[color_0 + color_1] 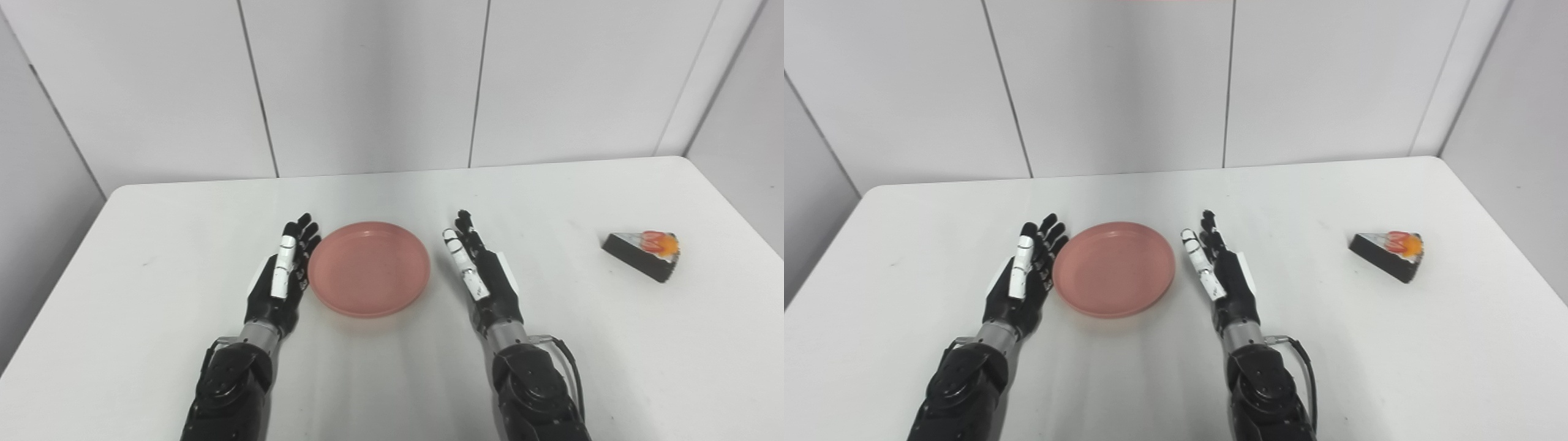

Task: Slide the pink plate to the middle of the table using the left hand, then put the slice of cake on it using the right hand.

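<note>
The pink plate (369, 268) lies flat and empty near the middle of the white table (153, 233). My left hand (285, 272) is open, edge-on, right beside the plate's left rim; whether it touches is unclear. My right hand (481, 272) is open and empty, a short gap to the right of the plate. The slice of cake (643, 253), dark with white icing and red and orange topping, lies on the table far to the right, well apart from my right hand. It also shows in the right eye view (1388, 253).
White wall panels (367, 86) stand behind the table's far edge. The table's right edge runs just beyond the cake.
</note>
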Available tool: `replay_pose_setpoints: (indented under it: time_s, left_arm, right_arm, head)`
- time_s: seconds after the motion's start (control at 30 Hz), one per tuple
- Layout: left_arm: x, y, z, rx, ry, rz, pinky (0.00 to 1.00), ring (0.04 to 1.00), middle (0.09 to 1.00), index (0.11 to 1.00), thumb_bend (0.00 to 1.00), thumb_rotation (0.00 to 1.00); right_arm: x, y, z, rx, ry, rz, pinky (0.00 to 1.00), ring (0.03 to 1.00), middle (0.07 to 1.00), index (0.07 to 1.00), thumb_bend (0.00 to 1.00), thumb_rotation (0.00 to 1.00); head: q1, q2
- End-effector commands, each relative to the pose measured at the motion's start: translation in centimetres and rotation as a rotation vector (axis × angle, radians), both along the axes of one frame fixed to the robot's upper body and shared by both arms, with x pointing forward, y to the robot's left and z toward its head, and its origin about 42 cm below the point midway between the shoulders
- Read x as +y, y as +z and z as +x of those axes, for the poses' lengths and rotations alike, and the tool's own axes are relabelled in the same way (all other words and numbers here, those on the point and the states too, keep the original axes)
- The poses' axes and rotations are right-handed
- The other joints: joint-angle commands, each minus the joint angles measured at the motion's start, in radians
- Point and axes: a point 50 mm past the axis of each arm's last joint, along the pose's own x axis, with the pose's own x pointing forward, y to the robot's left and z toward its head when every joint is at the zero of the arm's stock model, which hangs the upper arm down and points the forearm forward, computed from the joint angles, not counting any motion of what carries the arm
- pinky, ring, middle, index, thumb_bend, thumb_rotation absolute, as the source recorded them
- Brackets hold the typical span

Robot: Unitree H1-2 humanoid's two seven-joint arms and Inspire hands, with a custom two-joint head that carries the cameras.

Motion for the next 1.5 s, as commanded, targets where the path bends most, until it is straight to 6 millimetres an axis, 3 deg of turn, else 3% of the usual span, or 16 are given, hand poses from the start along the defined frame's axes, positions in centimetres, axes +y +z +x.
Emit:
replay_pose_setpoints:
  time_s: [0.0, 0.23, 0.33, 0.47, 0.53, 0.6, 0.73, 0.87, 1.0, 1.23, 1.47]
  left_arm:
    - [-0.2, 1.2, 0.6, -0.061, -0.029, 0.02, 1.0, 1.0, 1.0, 1.0, 0.7, 1.0]
    - [0.6, 0.9, 0.9, -0.077, -0.027, 0.039, 1.0, 1.0, 1.0, 1.0, 0.73, 1.0]
    - [1.1, 0.7, 0.9, -0.078, -0.027, 0.044, 1.0, 1.0, 1.0, 1.0, 0.74, 1.0]
    - [1.7, 0.7, 1.0, -0.077, -0.034, 0.028, 1.0, 1.0, 1.0, 1.0, 0.75, 1.0]
    - [2.0, 0.7, 1.0, -0.08, -0.034, 0.026, 1.0, 1.0, 1.0, 1.0, 0.75, 1.0]
    - [2.1, 0.6, 1.1, -0.078, -0.031, 0.025, 1.0, 1.0, 1.0, 1.0, 0.75, 1.0]
    - [2.4, 0.5, 1.4, -0.066, -0.037, -0.002, 1.0, 1.0, 1.0, 1.0, 0.78, 1.0]
    - [2.8, 0.3, 1.6, -0.071, -0.05, -0.005, 1.0, 1.0, 1.0, 1.0, 0.77, 1.0]
    - [3.1, 0.1, 1.7, -0.084, -0.044, -0.007, 1.0, 1.0, 1.0, 1.0, 0.76, 1.0]
    - [3.7, -0.3, 2.0, -0.091, -0.037, -0.007, 1.0, 1.0, 1.0, 1.0, 0.76, 1.0]
    - [4.4, -0.3, 2.1, -0.081, -0.04, -0.012, 1.0, 1.0, 1.0, 1.0, 0.75, 1.0]
  right_arm:
    - [1.1, 2.8, 1.0, -0.081, 0.007, 0.011, 1.0, 0.993, 0.991, 0.985, 0.54, 0.76]
    - [-0.7, 5.8, 2.0, -0.159, -0.016, -0.068, 0.98, 0.956, 0.957, 0.969, 0.53, 0.81]
    - [-1.6, 7.0, 2.8, -0.195, -0.027, -0.114, 0.97, 0.952, 0.951, 0.943, 0.5, 0.78]
    - [-3.7, 9.1, 3.9, -0.174, -0.067, -0.296, 0.96, 0.956, 0.962, 0.947, 0.57, 0.81]
    - [-4.3, 9.9, 4.1, -0.166, -0.1, -0.366, 0.96, 0.968, 0.968, 0.945, 0.57, 0.78]
    - [-5.1, 10.6, 4.2, -0.167, -0.129, -0.46, 0.89, 0.933, 0.938, 0.901, 0.6, 0.81]
    - [-6.5, 11.7, 4.4, -0.173, -0.096, -0.53, 0.92, 0.962, 0.96, 0.937, 0.68, 0.87]
    - [-8.0, 12.7, 4.7, -0.144, -0.109, -0.55, 0.91, 0.964, 0.96, 0.932, 0.73, 0.8]
    - [-9.6, 13.4, 5.1, -0.121, -0.163, -0.565, 0.89, 0.951, 0.951, 0.924, 0.71, 0.69]
    - [-12.7, 14.3, 5.1, -0.099, -0.259, -0.643, 0.87, 0.926, 0.932, 0.924, 0.7, 0.66]
    - [-14.8, 14.8, 4.8, -0.082, -0.311, -0.766, 0.82, 0.908, 0.927, 0.916, 0.75, 0.62]
  head:
    - [0.001, 0.001]
    - [-0.047, 0.003]
    - [-0.062, 0.004]
    - [-0.096, 0.005]
    - [-0.108, 0.004]
    - [-0.121, 0.003]
    - [-0.148, -0.002]
    - [-0.171, -0.004]
    - [-0.19, -0.009]
    - [-0.237, -0.02]
    - [-0.283, -0.032]
